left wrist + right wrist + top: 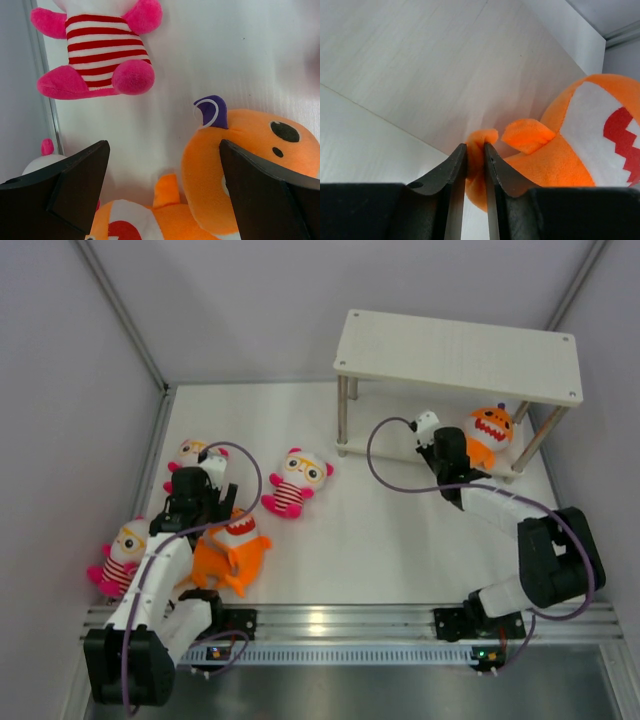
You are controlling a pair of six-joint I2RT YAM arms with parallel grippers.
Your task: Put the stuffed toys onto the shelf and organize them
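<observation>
The pale wood shelf (455,355) stands at the back right. An orange shark (487,435) sits upright on its lower board. My right gripper (452,455) is shut on a fin of this shark (580,145), and the orange fold is pinched between the fingers in the right wrist view (475,150). My left gripper (205,502) is open and empty above another orange shark (232,550). In the left wrist view (162,150) the right finger is over its head (240,165). Three striped dolls lie on the table: one in the middle (297,482), one behind the left gripper (190,455), one at the far left (122,558).
The striped doll body (100,55) lies just beyond the left fingers, by the left wall. Below them is an orange part with a white and red mouth (120,225); I cannot tell whether it is a second shark. Thin shelf legs (342,415) stand beside the right gripper.
</observation>
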